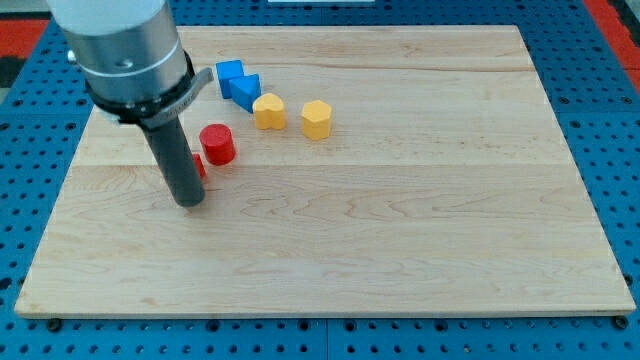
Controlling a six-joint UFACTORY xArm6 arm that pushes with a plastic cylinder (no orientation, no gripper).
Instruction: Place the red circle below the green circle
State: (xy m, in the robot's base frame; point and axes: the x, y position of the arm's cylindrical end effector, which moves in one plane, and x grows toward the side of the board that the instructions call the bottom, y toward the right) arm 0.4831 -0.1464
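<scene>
The red circle [217,143] stands on the wooden board [400,200] at the upper left. My tip [189,203] rests on the board just below and left of it, a short gap apart. A second red block [198,163] shows only as a sliver behind the rod, left of the red circle; its shape cannot be made out. No green circle shows anywhere in the view; the arm's body covers the board's upper left corner.
Two blue blocks [230,75] [246,91] lie touching near the top edge, right of the arm. A yellow heart-shaped block [268,111] and a yellow hexagon [316,119] sit to their right. Blue pegboard [610,100] surrounds the board.
</scene>
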